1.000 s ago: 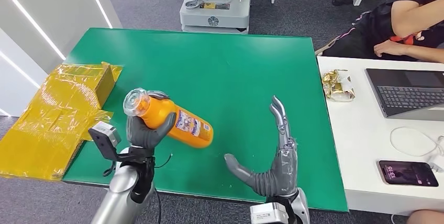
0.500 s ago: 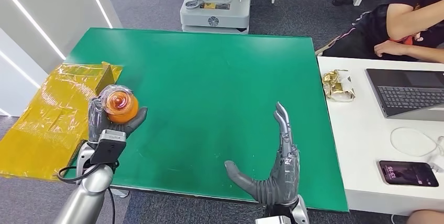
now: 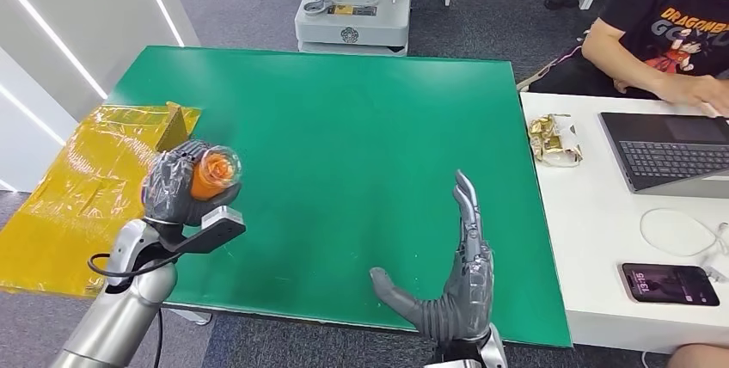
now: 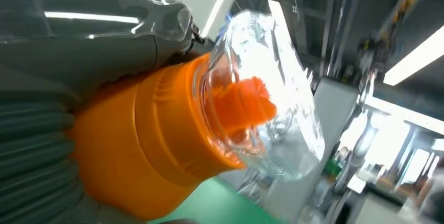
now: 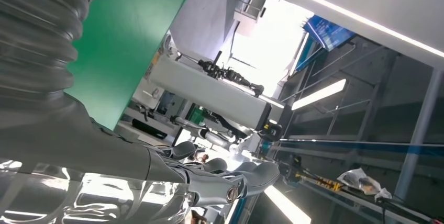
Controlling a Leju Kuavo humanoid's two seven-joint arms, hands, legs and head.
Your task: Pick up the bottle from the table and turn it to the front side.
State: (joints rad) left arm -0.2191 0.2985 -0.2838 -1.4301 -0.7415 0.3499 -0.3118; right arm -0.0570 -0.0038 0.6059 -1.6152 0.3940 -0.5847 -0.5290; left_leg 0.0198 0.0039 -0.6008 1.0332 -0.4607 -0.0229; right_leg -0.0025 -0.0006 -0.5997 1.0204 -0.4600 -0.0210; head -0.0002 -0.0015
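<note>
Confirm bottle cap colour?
Clear cap over an orange spout, on the orange bottle; left wrist view shows it best.

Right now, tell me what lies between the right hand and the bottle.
In the head view, only bare green table lies between the open right hand and the orange bottle gripped by the left hand.

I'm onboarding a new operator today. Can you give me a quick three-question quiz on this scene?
1. True or false: the orange bottle lies flat on the green table.
2. Which hand holds the bottle: A) left hand, B) right hand?
3. Fill in: the right hand's fingers are ____ and hold nothing.

Key: 1 false, it is gripped and raised above the table; 2 A; 3 spread apart.
</note>
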